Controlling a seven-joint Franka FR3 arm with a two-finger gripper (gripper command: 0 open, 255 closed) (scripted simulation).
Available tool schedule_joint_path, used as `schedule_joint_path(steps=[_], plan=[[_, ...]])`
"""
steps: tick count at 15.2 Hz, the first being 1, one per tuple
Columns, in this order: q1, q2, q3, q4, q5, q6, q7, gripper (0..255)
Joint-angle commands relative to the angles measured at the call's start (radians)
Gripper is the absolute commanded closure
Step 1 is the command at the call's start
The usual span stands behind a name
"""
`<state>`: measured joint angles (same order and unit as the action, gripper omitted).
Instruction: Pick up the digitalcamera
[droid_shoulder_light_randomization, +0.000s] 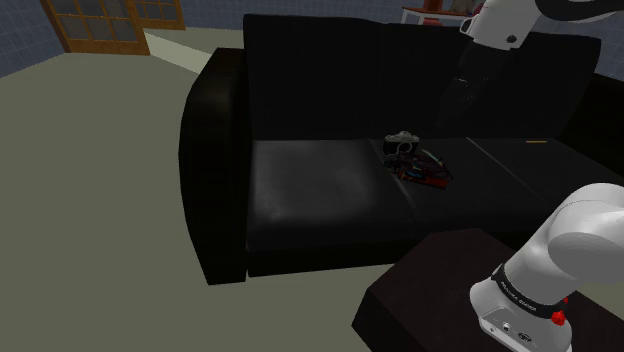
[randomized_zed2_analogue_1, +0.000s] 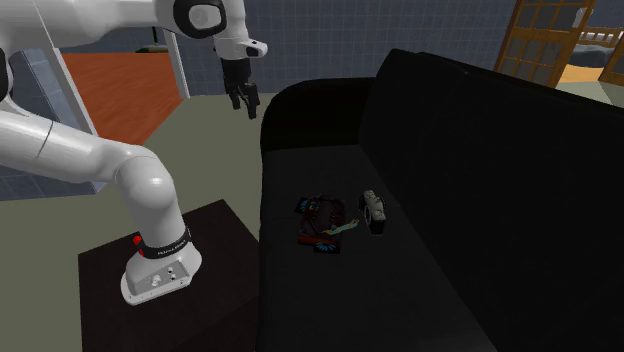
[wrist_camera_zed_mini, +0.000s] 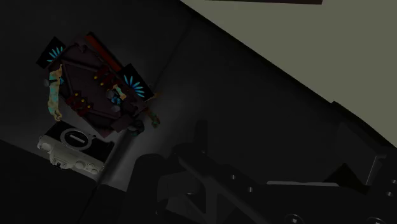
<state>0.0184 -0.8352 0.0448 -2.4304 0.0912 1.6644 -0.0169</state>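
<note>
The digital camera (droid_shoulder_light_randomization: 403, 143) is a small black body with a pale top, lying on the black sofa's seat (droid_shoulder_light_randomization: 320, 190) close to the backrest. A flat, colourful patterned item (droid_shoulder_light_randomization: 426, 171) lies right against it, on the side toward the seat's front. In the second exterior view my gripper (randomized_zed2_analogue_1: 245, 97) hangs high beside the sofa's far armrest, far from the camera (randomized_zed2_analogue_1: 375, 212) and the patterned item (randomized_zed2_analogue_1: 322, 225), and its fingers stand apart with nothing between them. In the wrist view the camera (wrist_camera_zed_mini: 72, 147) and patterned item (wrist_camera_zed_mini: 95, 89) lie well off to one side of the open gripper (wrist_camera_zed_mini: 280, 172).
The dark box stand (randomized_zed2_analogue_1: 110, 270) sits in front of the sofa, with the arm's white base (randomized_zed2_analogue_1: 160, 270) on it. The sofa's thick armrests (droid_shoulder_light_randomization: 212, 150) and tall backrest (randomized_zed2_analogue_1: 480, 150) enclose the seat. A wooden lattice door (droid_shoulder_light_randomization: 110, 25) stands beyond, across open floor.
</note>
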Motion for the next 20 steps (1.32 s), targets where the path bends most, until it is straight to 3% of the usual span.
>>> schedule_joint_path(steps=[1,12,20], plan=[[0.000,0.000,0.000,0.000,0.000,0.000,0.000,0],[-0.024,0.274,-0.265,0.054,-0.087,0.145,-0.375,0],[-0.012,0.577,-0.430,0.215,-0.050,0.215,-0.659,0]])
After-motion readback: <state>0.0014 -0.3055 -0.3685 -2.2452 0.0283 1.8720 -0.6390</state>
